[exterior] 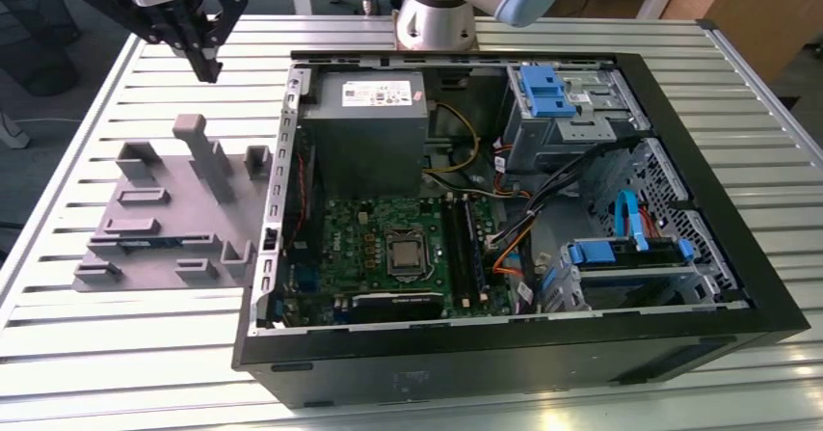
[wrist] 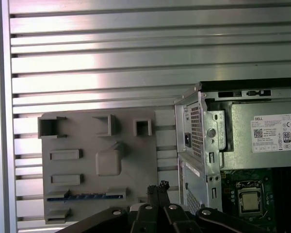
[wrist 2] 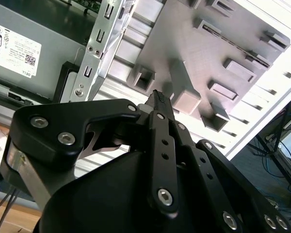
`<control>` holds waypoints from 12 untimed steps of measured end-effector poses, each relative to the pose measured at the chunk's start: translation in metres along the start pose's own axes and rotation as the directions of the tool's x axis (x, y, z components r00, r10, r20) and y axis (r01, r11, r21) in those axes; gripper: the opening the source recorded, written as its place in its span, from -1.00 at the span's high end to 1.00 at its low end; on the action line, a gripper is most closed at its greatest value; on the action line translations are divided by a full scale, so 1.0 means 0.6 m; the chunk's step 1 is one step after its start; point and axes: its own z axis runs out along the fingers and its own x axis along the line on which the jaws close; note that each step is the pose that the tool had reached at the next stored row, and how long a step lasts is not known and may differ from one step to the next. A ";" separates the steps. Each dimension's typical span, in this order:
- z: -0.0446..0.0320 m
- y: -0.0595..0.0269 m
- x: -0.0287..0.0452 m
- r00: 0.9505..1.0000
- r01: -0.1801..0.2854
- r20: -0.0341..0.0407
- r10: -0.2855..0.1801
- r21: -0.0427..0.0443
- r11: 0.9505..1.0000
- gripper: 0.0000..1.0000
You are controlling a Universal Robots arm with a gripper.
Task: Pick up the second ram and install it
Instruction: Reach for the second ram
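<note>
The second ram [wrist: 87, 196] is a slim dark stick with blue marks, standing on edge in a slot of the grey tray [wrist: 97, 141]. In the exterior view the ram [exterior: 139, 243] sits near the tray's [exterior: 168, 267] front, at the exterior view's left. My gripper [exterior: 206, 67] hangs high above the table behind the tray, fingers shut together and holding nothing. Its black fingertips [wrist: 157, 187] show in both wrist views, with the gripper [wrist 2: 157, 97] well above the tray [wrist 2: 218, 53]. The black memory slots [exterior: 465, 248] lie right of the processor on the motherboard.
An open computer case [exterior: 515, 354] lies on the slatted metal table [exterior: 142, 354], right of the tray. Its metal side wall [exterior: 277, 190] stands next to the tray. Inside are a power supply [exterior: 366, 113] and blue drive brackets [exterior: 546, 89]. The arm's base [exterior: 435, 16] stands behind the case.
</note>
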 end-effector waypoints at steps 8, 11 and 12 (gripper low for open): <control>0.000 -0.001 0.016 1.000 0.000 0.000 0.000 0.000 1.000 0.79; 0.000 -0.001 0.017 1.000 0.000 0.000 0.000 0.000 1.000 0.79; 0.000 -0.001 0.017 1.000 0.000 0.000 0.000 0.000 1.000 0.79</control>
